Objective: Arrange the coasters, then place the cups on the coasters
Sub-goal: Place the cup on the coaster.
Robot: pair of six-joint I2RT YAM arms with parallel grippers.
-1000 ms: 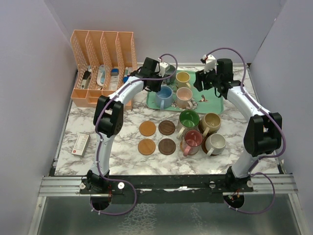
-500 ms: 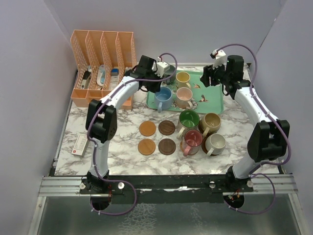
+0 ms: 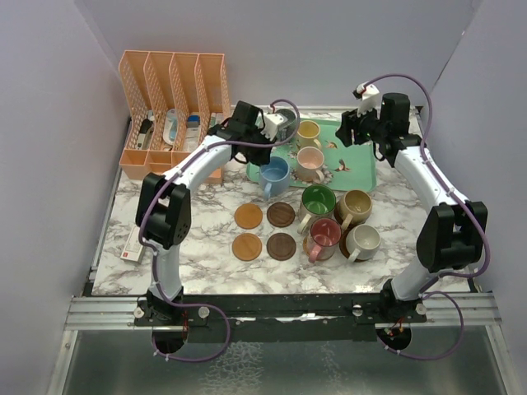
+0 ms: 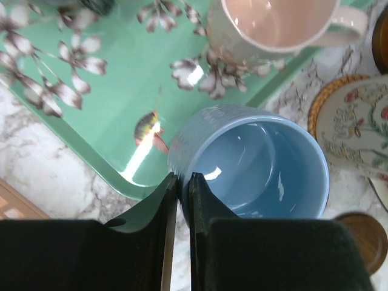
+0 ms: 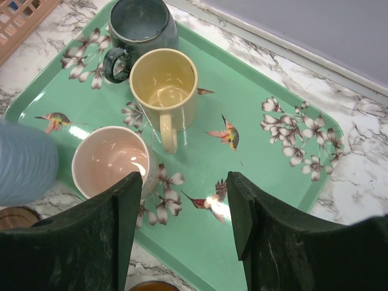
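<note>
1. Blue cup (image 4: 254, 163): glazed ceramic, so stiff, slick, probably fairly heavy for its size, and likely to chip if knocked. It is at the near-left edge of the tray (image 5: 291, 188), partly over the table (image 3: 206, 218).
2. Left claw (image 4: 180, 182): closed tight, pinching the blue cup's wall at the rim. This is a narrow hold on glaze and the cup may swivel, so carry it level.
3. Right claw (image 5: 182, 182): fingers apart and empty, above the tray beside the pink cup (image 5: 112, 160).
4. Pink cup, yellow cup (image 5: 163, 85) and grey cup (image 5: 139, 21): on the tray. Best hold is probably the rim wall or the handle.
5. Coasters (image 3: 281, 215): four lie bare in a square on the table. They look thin, light and rigid.
6. Writing: none on the cups. The tray shows only flowers and birds. The label on the box (image 3: 136, 241) is too small to read.
</note>
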